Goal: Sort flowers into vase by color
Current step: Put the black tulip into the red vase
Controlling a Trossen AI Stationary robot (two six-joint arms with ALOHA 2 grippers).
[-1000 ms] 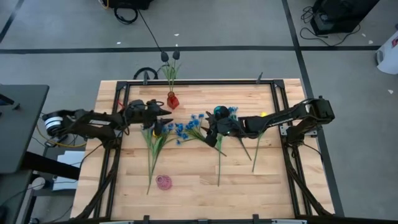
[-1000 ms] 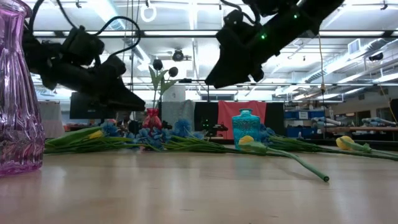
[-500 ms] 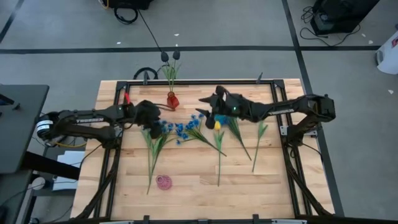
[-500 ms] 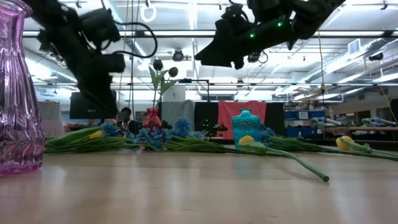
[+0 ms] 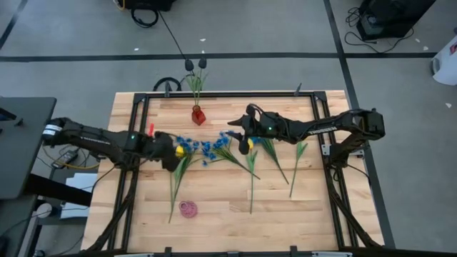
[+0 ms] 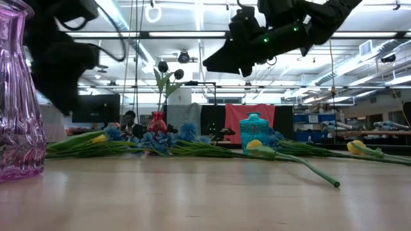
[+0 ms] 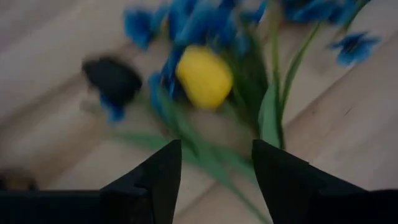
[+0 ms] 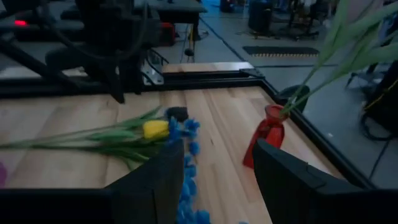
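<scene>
Flowers lie flat on the wooden table: blue blossoms [image 5: 205, 147], a yellow tulip [image 5: 179, 150] on the left, another yellow tulip [image 5: 248, 145] in the middle, all on long green stems. My left gripper [image 5: 170, 158] hangs open, pointing down over the left yellow tulip [image 7: 203, 76], a dark tulip [image 7: 113, 79] and blue blossoms. My right gripper [image 5: 233, 127] is open in the air over the middle, nearly level, facing the red vase [image 8: 267, 134]. Nothing sits between either pair of fingers.
A small red vase [image 5: 198, 114] at the far edge holds dark tulips [image 5: 195, 64] on tall stems. A pink glass vase [image 5: 188, 208] stands near the front. A teal vase [image 6: 252, 130] stands mid-table under my right arm. More stems [image 5: 294, 168] lie on the right.
My left gripper has swung toward the table's near left and tipped from nearly level to pointing down over the left flowers. My right gripper has moved toward the far edge and risen a little, off the middle flowers. The flowers have stayed in place.
</scene>
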